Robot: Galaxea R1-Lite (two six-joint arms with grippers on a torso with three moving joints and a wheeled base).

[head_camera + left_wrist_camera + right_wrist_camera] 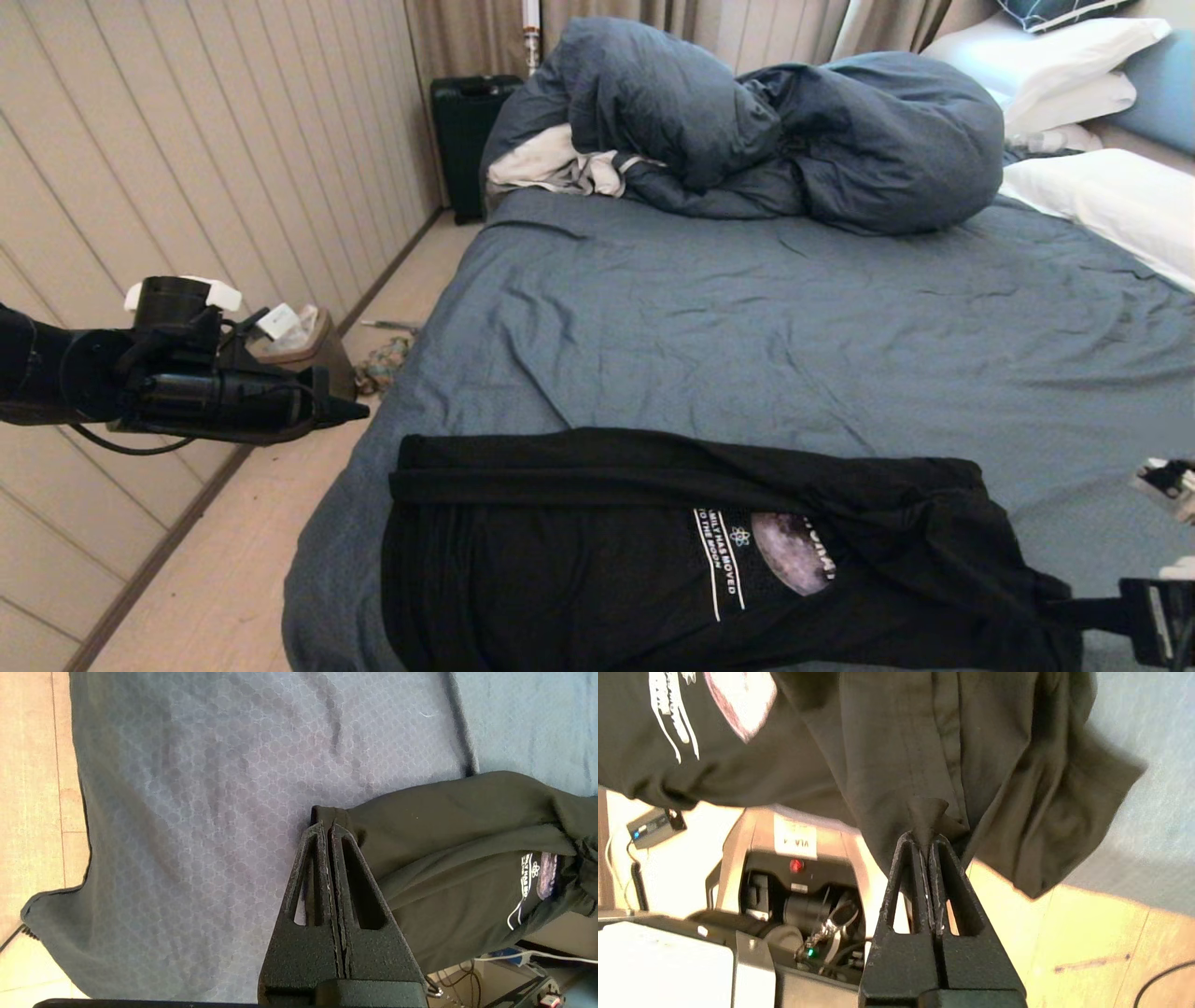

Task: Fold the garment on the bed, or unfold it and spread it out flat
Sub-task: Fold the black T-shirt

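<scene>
1. Your right gripper is pinched tight on a little fold of the garment, at the near right corner of the bed.
2. Your left gripper is closed too, with nothing in it. It hangs over the bed, near its left edge and apart from the shirt.
3. The garment is a black T-shirt. It lies along the near edge of the bed, bunched and partly folded over itself, with a grey moon and white words showing.
4. Only your right wrist view shows the pinch up close, and one part of the shirt hanging off the bed edge.
5. Only your head view shows the far end of the bed, with a big dark-blue duvet and white pillows.
</scene>
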